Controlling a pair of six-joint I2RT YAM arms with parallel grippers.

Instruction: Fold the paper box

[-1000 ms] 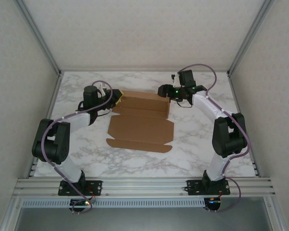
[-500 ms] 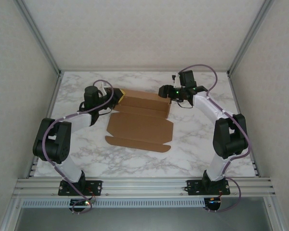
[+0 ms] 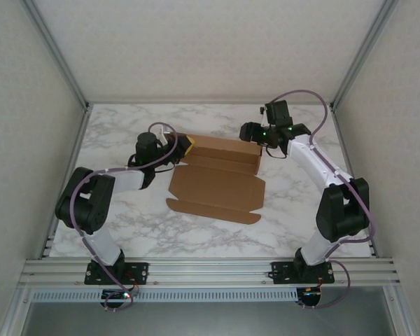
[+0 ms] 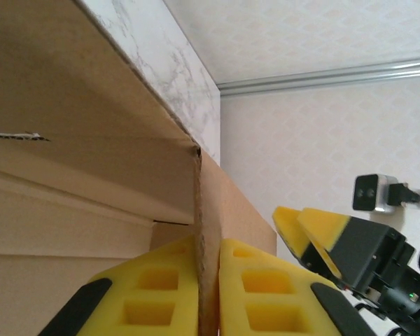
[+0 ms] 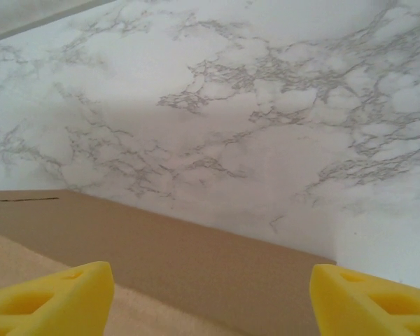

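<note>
The paper box [image 3: 217, 185] has been shifted to the right across the worktop [image 3: 126, 231], so that its near flap is now set further right than a second ago. The left end effector [image 3: 186, 145] has been carried rightward along with the box's far-left corner, where its fingers [image 4: 154, 290] are now pressed onto an upright cardboard edge. The right end effector [image 3: 248, 131] has been moved a little to the right, and that arm's elbow has been swung out toward the right side.
</note>
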